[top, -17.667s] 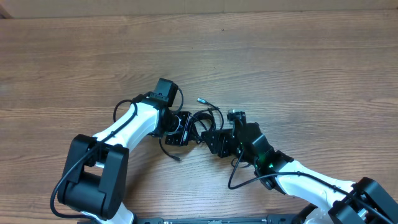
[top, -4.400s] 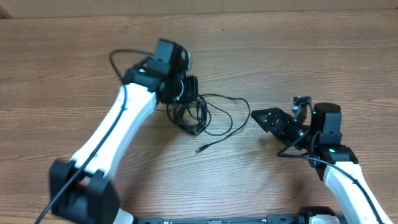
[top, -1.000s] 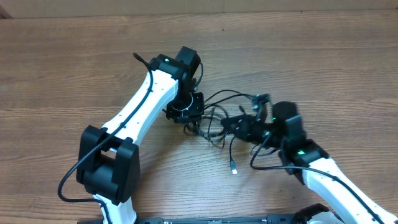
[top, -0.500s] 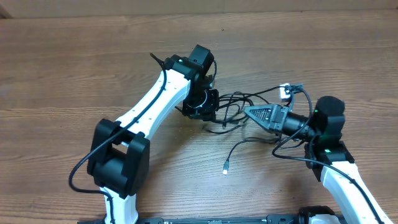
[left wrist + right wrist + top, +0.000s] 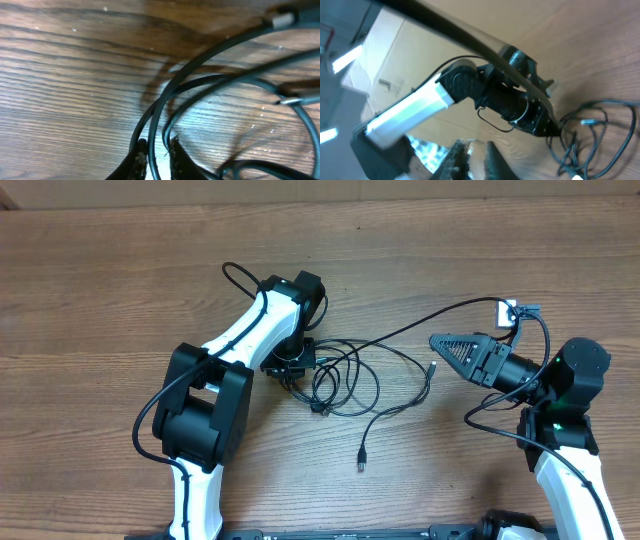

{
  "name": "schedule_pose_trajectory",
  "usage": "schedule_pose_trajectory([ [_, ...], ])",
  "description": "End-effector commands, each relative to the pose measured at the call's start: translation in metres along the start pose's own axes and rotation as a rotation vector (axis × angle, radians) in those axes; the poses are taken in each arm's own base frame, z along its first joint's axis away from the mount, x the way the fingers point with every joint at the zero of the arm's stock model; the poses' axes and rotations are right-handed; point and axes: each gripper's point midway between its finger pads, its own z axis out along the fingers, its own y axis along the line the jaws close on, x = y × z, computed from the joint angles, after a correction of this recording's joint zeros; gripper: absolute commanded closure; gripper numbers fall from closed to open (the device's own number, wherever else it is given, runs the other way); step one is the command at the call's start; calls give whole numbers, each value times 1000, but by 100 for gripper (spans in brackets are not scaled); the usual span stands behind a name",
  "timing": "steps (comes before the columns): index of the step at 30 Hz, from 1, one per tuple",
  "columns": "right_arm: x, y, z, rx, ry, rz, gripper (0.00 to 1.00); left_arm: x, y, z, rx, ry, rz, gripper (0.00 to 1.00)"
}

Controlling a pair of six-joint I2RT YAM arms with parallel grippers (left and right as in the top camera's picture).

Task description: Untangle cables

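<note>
The cables [image 5: 347, 377] are bunched on the table [image 5: 120, 280], touching the left gripper [image 5: 156, 160], whose fingertips are clamped on one strand; the right gripper [image 5: 437, 341] is nearly closed; one strand is stretched from the bunch up to its rear; if that arm is drawn away, the bunch could be tightened, or the strand snagged.

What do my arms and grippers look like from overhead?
The left arm and right arm have white links, black joints and thick black cables alongside. The left gripper and right gripper are black; the right tapers to a wedge. A green light glows on the right arm.
</note>
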Motion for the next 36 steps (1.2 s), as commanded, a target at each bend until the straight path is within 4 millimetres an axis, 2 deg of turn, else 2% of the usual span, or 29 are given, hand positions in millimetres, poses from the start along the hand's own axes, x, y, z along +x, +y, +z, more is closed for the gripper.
schedule_pose_trajectory([
  [1,-7,-4,-1,42,-31,-79,68,-9,9,-5,-23,-41,-37,82],
  [2,-6,-14,-2,81,-39,-46,64,-9,8,-5,-16,-40,-42,84],
  [4,-2,-36,-4,169,-59,28,50,-8,7,-5,-12,-34,-73,96],
  [8,16,-101,-24,470,-121,265,28,-5,7,-5,-11,-24,-88,95],
  [10,30,-125,-38,607,-138,352,22,-4,9,-7,-11,-21,-91,96],
  [12,43,-138,-48,695,-132,416,19,-4,11,-13,-8,-24,-95,95],
  [15,59,-147,-56,766,-110,477,14,-5,7,-26,33,-40,-98,96],
  [18,80,-155,-66,859,-76,539,8,-10,0,-51,96,-98,-91,95],
  [21,100,-157,-73,913,-25,598,0,-18,-10,-84,187,-190,-59,96],
  [23,115,-152,-71,905,41,615,0,-22,-14,-109,240,-269,-34,96],
  [25,131,-142,-65,856,143,590,0,-23,-14,-126,268,-321,-33,96],
  [27,149,-135,-67,860,220,616,0,-23,-13,-141,288,-365,-22,93],
  [29,164,-131,-73,884,262,673,0,-22,-11,-148,295,-386,-22,86],
  [32,176,-122,-73,860,305,731,0,-21,-11,-151,299,-390,-23,61],
  [33,176,-117,-69,815,328,712,0,-21,-11,-150,298,-388,-22,53],
  [36,166,-90,-44,553,385,565,0,-21,-12,-148,295,-382,-21,41],
])
